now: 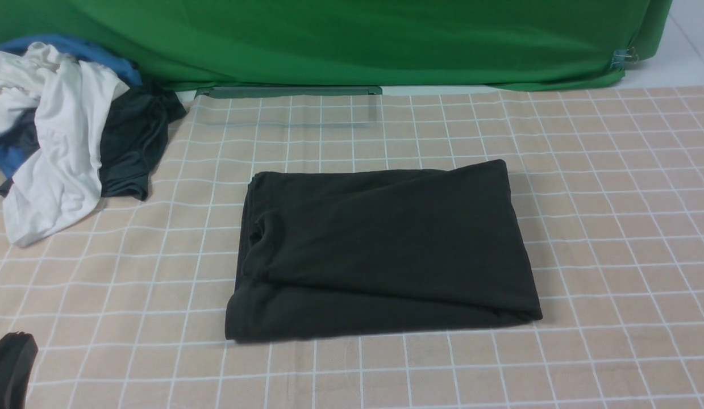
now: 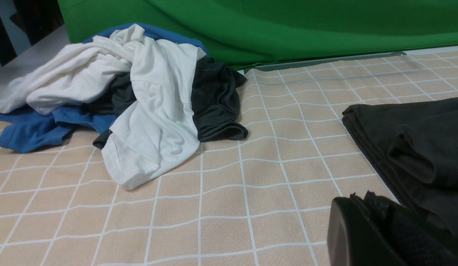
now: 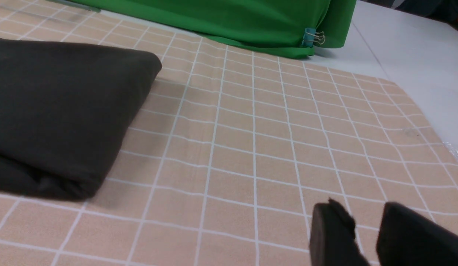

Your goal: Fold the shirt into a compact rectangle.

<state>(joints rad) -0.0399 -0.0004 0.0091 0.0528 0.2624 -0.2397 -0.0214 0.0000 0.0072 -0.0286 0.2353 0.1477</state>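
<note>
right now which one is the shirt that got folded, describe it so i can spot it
Start from the checked tablecloth in front of the green backdrop. The shirt lies alone near its middle, a flat black rectangle. The other clothes sit in a crumpled pile at the far left corner, white, blue and dark mixed, so this is the only neatly folded one.
</note>
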